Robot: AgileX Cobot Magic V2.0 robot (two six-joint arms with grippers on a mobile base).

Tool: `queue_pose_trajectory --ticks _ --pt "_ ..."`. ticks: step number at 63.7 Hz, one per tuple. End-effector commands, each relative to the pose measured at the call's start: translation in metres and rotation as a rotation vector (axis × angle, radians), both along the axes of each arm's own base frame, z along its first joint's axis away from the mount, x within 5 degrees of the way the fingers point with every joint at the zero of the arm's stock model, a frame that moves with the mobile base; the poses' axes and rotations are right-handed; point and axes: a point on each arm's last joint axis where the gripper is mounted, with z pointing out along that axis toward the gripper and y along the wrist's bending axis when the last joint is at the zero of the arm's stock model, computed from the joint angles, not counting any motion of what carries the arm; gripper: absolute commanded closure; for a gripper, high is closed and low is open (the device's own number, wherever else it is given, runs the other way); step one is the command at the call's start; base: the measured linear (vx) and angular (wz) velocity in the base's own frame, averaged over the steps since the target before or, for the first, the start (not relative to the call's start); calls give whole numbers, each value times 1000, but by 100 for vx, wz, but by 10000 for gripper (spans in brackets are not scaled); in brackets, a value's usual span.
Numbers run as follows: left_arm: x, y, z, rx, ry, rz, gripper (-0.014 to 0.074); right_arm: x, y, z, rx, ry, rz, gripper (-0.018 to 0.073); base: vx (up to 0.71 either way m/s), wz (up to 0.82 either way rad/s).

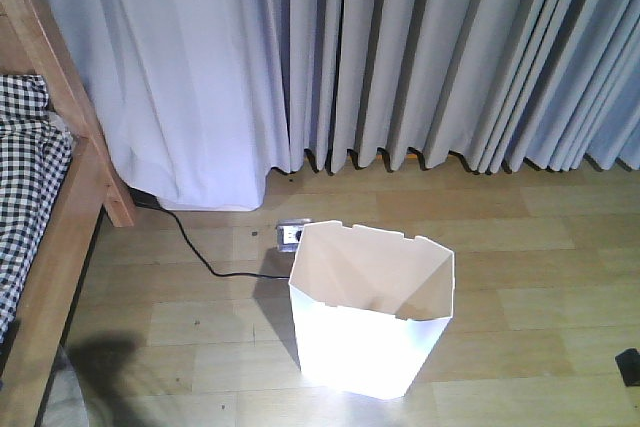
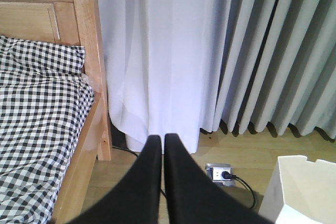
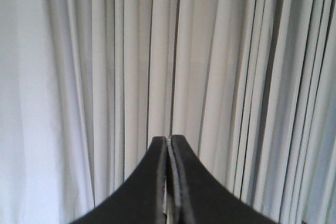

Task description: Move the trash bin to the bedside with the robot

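Note:
The white trash bin point(image 1: 372, 309) stands upright and empty on the wooden floor, right of the bed; its corner also shows in the left wrist view point(image 2: 302, 190). The light-brown bed frame point(image 1: 60, 122) with black-and-white checked bedding point(image 1: 25, 177) is at the left; it also shows in the left wrist view point(image 2: 89, 72). My left gripper point(image 2: 162, 139) is shut and empty, held above the floor between bed and bin. My right gripper point(image 3: 168, 139) is shut and empty, facing the curtain. Neither gripper shows in the front view.
Pale grey curtains point(image 1: 400, 47) hang along the far wall. A floor socket point(image 1: 291, 234) with a black cable point(image 1: 195, 247) lies just behind the bin; it also shows in the left wrist view point(image 2: 219, 172). A small black object point(image 1: 629, 365) sits at the right edge.

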Motion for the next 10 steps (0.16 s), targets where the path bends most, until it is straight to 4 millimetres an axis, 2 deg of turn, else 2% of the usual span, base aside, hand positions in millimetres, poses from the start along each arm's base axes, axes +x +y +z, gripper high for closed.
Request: queue_pose_trajectory --ticks 1,10 --pt "1 0 5 4 -77 -4 603 -1 0 4 -7 -73 -2 568 0 0" --pt "1 0 5 4 -77 -4 603 -1 0 4 -7 -69 -2 568 0 0"
